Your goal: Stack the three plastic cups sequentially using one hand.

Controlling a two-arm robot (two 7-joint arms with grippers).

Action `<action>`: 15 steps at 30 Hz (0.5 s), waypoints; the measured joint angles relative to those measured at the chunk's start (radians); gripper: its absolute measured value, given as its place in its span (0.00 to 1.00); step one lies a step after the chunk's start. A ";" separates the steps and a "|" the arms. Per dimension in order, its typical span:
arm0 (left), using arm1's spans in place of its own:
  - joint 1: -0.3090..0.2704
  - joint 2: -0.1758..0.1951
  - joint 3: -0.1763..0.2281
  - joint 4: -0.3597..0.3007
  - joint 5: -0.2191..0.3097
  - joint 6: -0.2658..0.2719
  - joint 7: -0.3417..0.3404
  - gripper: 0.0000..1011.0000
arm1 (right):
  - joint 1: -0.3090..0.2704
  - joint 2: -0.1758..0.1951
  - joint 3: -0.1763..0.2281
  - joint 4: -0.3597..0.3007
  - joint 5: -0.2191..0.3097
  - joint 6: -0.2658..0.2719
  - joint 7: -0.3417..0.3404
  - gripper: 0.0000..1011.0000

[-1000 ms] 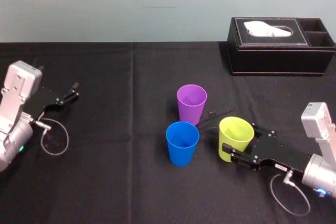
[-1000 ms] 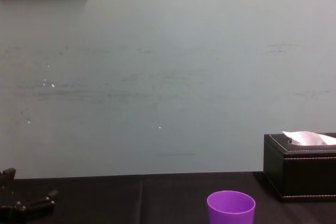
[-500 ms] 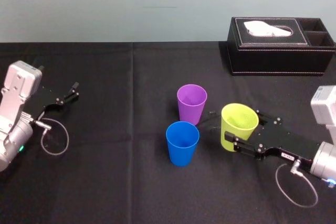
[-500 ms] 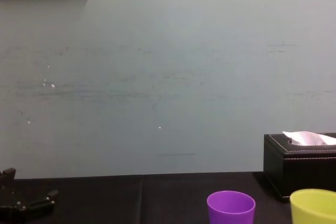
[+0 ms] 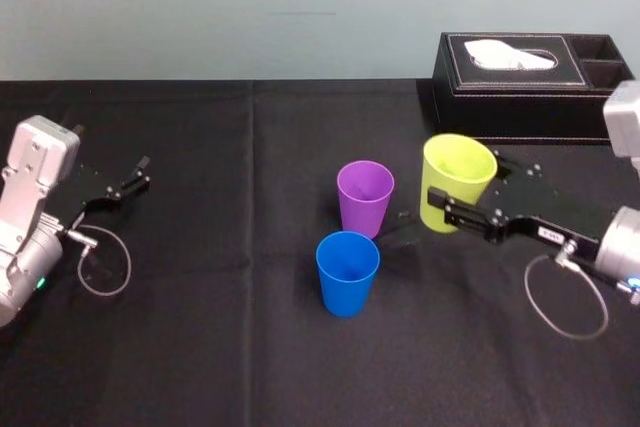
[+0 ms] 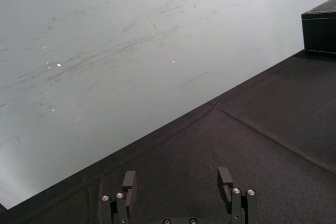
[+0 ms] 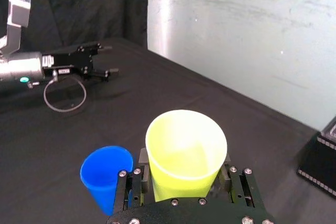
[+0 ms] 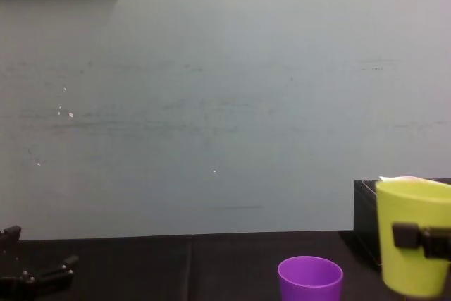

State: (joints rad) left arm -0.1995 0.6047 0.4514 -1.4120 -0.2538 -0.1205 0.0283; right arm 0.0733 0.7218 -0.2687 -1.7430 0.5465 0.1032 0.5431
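Black and slim-fingered, my right gripper (image 5: 470, 192) is clamping the yellow-green cup (image 5: 457, 182) from both sides, partway down its wall, and is holding it off the cloth. The cup is riding mouth up, narrow base down, its long axis close to vertical. It is hanging just to the right of the purple cup (image 5: 365, 197) and apart from it, rim well above the purple rim in the chest view.

The purple cup is standing upright near the table's middle. The blue cup (image 5: 347, 272) is standing upright just in front of it, nearer me, the two almost touching. Both are sitting with mouths open to the ceiling.

Behind the raised cup, a black tissue box (image 5: 535, 87) is resting at the table's far right edge, a white tissue poking from its slot.

Far off on the left, my left gripper (image 5: 135, 177) is lying parked low over the cloth, its fingers spread apart.

A black tablecloth (image 5: 200, 347) is covering the whole work surface, and a pale grey-green wall (image 5: 200, 7) is rising directly behind.
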 joint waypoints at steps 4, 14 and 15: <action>0.000 0.000 0.000 0.000 0.000 0.000 0.000 1.00 | 0.043 -0.013 -0.025 0.003 -0.013 0.014 -0.013 0.73; 0.000 0.000 0.000 0.000 0.000 0.000 0.000 1.00 | 0.164 -0.076 -0.107 0.068 -0.073 0.035 -0.029 0.73; 0.000 0.000 0.000 0.000 0.000 0.000 0.000 1.00 | 0.177 -0.085 -0.116 0.079 -0.080 0.036 -0.030 0.73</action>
State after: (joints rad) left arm -0.1995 0.6047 0.4514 -1.4120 -0.2538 -0.1205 0.0283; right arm 0.2501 0.6365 -0.3847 -1.6639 0.4660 0.1394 0.5131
